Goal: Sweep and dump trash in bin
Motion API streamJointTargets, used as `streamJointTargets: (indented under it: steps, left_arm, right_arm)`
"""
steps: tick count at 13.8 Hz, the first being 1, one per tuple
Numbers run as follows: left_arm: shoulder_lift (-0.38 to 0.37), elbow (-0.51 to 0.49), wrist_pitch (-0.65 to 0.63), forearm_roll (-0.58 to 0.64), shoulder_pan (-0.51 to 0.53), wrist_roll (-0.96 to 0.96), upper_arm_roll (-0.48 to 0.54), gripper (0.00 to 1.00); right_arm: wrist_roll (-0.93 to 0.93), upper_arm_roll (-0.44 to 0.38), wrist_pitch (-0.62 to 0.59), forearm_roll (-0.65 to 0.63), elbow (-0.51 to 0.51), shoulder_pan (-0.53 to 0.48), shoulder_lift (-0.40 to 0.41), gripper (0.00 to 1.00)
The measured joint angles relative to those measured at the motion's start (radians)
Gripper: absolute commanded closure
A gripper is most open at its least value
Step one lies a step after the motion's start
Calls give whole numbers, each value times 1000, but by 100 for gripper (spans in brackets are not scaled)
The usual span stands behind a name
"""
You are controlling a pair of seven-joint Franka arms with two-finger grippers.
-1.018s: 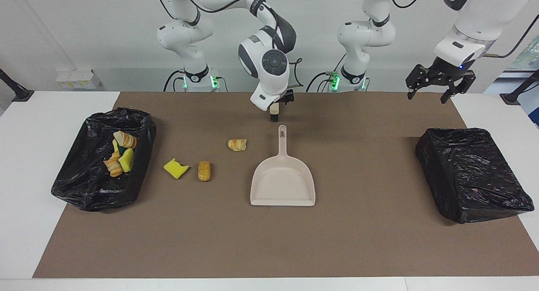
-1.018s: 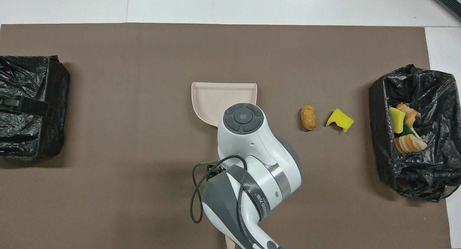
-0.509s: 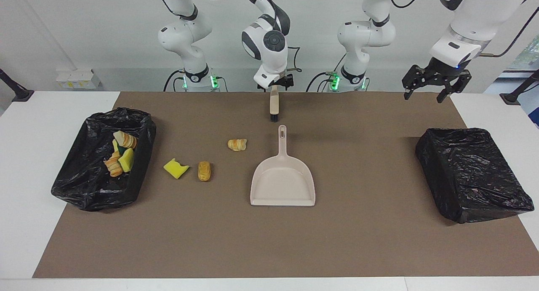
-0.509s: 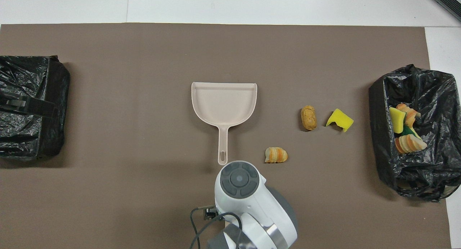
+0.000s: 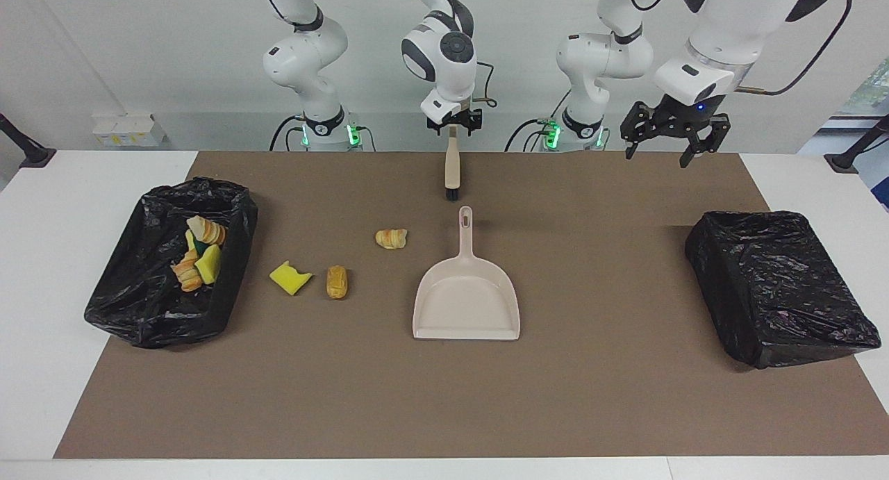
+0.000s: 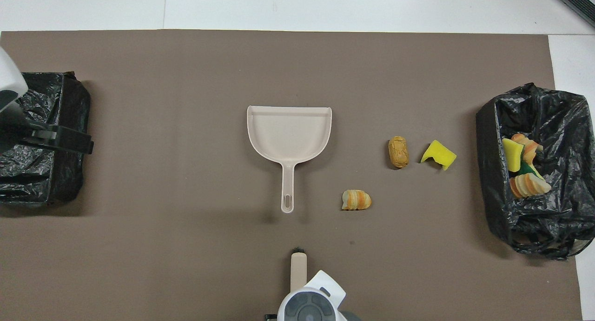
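One gripper (image 6: 69, 142) shows partly, cut off over a bin (image 6: 42, 172).

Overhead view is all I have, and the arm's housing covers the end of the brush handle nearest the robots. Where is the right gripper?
Observer: The right gripper is right at the handle end of the brush. I cannot tell whether it has a grip on it.
Operator: And the left one? I only see a dark bar across the black bag.
Observer: The left gripper hangs high in the air, open and empty, well above the black bag at the left arm's end of the table.
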Motion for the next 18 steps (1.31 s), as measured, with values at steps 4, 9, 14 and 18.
streamJointTargets:
  steps: [4, 9, 14, 18]
  left_arm:
    - [-3, 0, 0, -5, -24, 0, -2, 0]
    - [-7, -21, 2, -27, -64, 0, -4, 0]
    - [-7, -56, 31, -30, -97, -3, -5, 0]
    - [0, -113, 184, -32, -159, -89, -5, 0]
  right_arm:
    - [1, -2, 0, 33, -16, -1, 0, 27]
    - [1, -2, 0, 42, -25, -1, 0, 100]
    - [1, -3, 2, 42, -16, -2, 1, 100]
    - [-83, -12, -189, -23, 106, -146, -3, 100]
